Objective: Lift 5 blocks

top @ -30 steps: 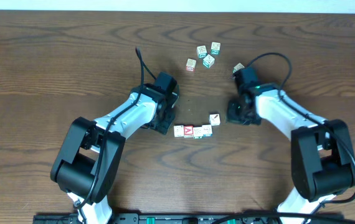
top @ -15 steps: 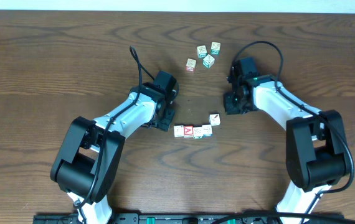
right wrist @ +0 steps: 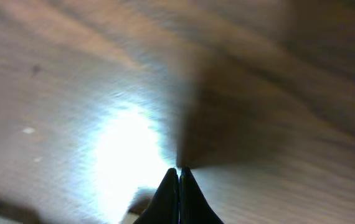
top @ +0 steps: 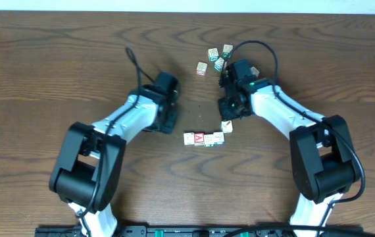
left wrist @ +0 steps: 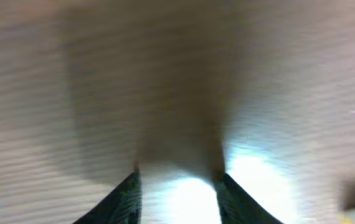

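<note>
- Dark wood-grain counter (top: pixel 56 59) under both arms and every cube.
- Left arm (top: pixel 131 115) reaching from near left toward the middle; right arm (top: pixel 276 108) reaching from near right toward the middle.
- Left claw (left wrist: pixel 177 199): released, fingers apart, only blurred counter in the gap.
- Right claw (right wrist: pixel 179 183): clenched, fingertips pressed together, grasping nothing.
- Blocks (top: pixel 204 139): five, lying on the counter between the two arms, none lifted; four side by side in a left-to-right row.
- Fifth block (top: pixel 227 126) just far-right of the row's end, close under the right arm's dark head.
- Red-faced block (top: pixel 199 138) second from left in that row.
- Far cluster (top: pixel 215 58) of four more cubes beyond the row, toward the far edge.
</note>
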